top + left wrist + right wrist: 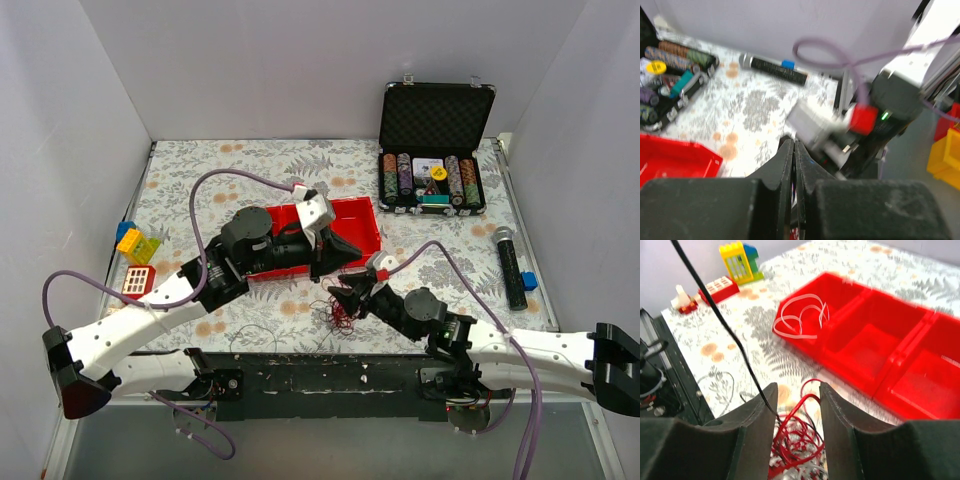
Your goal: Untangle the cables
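At the left edge stand two toy block pieces: a yellow-and-blue stack [136, 243] and a flat red block [139, 280]. The left gripper [350, 260] hangs over one red tray [362, 222] and hides much of it from above. Its fingers [785, 165] are pressed together, and I cannot tell whether a wire sits between them. The tray has three compartments, and a white loop [800, 317] lies in the end one nearest the blocks. The cables [340, 315], mostly a red tangle, lie on the table just before the tray. One black strand [725, 325] rises taut from them. The right gripper [797, 387] straddles the tangle with its fingers spread. Farther right are one open chip case [436, 117] and one microphone [511, 266].
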You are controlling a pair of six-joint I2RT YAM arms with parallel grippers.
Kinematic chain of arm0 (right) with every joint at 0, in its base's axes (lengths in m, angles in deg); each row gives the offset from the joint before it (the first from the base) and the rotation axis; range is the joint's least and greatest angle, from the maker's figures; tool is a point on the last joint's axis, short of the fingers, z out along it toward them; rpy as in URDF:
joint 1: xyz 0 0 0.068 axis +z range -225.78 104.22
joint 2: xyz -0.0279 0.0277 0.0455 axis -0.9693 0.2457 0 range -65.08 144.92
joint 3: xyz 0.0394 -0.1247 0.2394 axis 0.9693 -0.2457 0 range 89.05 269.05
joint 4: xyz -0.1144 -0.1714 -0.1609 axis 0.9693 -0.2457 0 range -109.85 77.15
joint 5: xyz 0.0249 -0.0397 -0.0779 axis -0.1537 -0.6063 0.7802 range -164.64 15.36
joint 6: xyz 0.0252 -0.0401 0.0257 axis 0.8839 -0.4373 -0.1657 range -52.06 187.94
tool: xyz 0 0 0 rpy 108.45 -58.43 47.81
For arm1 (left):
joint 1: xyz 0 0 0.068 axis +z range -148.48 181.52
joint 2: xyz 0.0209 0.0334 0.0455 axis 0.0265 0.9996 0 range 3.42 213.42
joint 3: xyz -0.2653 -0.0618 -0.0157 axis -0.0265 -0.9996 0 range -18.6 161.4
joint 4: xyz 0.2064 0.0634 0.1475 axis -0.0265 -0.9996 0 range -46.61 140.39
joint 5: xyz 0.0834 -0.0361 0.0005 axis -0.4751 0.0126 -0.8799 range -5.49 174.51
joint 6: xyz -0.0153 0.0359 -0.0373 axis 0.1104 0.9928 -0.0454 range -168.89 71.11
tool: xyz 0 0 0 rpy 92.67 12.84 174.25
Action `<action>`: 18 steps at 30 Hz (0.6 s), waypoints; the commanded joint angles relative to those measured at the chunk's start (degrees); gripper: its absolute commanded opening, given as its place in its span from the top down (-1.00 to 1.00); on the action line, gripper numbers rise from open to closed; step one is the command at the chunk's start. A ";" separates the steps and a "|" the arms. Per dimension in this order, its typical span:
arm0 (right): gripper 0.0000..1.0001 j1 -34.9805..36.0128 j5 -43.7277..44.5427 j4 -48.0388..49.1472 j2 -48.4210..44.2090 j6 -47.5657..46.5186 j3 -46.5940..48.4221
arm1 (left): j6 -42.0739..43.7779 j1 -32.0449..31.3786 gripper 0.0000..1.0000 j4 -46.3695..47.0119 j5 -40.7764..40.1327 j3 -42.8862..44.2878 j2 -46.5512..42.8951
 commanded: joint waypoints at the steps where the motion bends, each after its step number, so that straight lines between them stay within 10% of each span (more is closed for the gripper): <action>1: 0.09 0.21 1.22 4.14 0.10 4.85 -5.29 | -2.85 0.24 1.00 1.83 1.62 7.85 0.77; 18: -0.15 0.30 1.48 3.00 2.03 15.76 -17.86 | 6.27 1.74 1.00 -0.80 1.53 30.07 6.74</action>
